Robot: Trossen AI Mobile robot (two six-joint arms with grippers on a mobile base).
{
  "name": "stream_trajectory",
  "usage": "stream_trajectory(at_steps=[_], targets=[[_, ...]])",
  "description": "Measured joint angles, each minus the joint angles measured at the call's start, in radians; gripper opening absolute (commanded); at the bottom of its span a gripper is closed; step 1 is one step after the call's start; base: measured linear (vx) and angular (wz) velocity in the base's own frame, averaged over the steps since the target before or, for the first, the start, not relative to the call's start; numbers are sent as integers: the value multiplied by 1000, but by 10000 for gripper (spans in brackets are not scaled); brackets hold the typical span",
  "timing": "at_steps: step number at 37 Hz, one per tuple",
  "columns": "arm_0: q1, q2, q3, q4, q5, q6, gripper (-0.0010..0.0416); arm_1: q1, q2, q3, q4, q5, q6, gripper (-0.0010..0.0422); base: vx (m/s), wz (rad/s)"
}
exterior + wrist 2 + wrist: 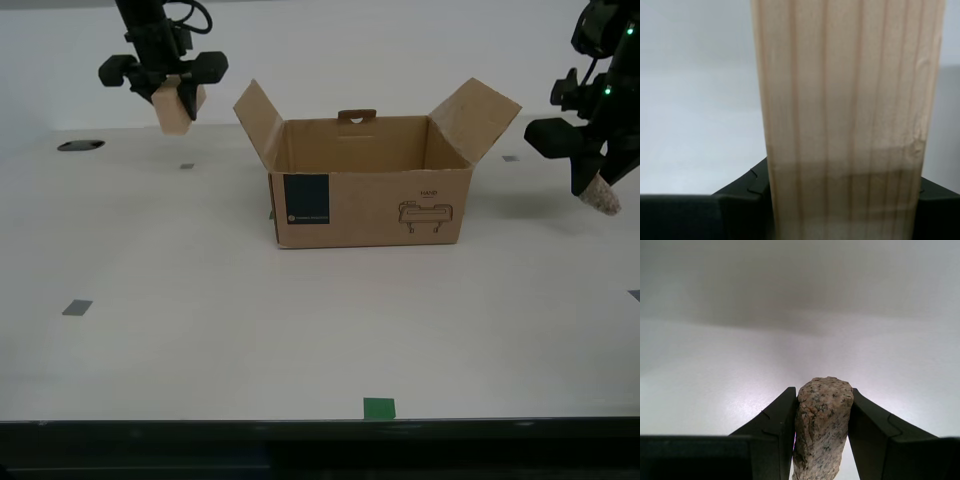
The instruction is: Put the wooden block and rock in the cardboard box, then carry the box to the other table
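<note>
Your first hand grips the rock between both fingers, which press its two sides. In the exterior view that hand hangs above the tabletop at the view's right, with the rock poking out below the fingertips, clear of the surface.

Your second hand is closed on the block, whose pale grained face fills most of its wrist view. In the exterior view this hand hovers at the view's left, and the block hangs well above the tabletop.

Between your two hands sits the box, open, its side flaps angled up and outward, its blue label and small line drawing facing the exterior camera. It rests on the tabletop, apart from both hands. From the second hand it lies toward the exterior view's right; from the first hand, toward that view's left. Neither the block nor the rock is in the box.

Grey tape marks dot the tabletop, and a green square lies near its front edge.
</note>
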Motion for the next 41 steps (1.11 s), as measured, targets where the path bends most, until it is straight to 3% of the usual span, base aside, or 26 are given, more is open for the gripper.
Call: stream_trajectory(at_steps=[20,27,41], targets=[[0,-303,0,-59,0,2,-1,-4,-98,39,-42,2,0,-1,0,0],[1,-385,0,-75,0,2,-1,-6,-147,39,-47,66,0,-1,0,0],[5,-437,93,-158,0,2,-1,-68,-260,39,-69,69,1,-1,0,0]])
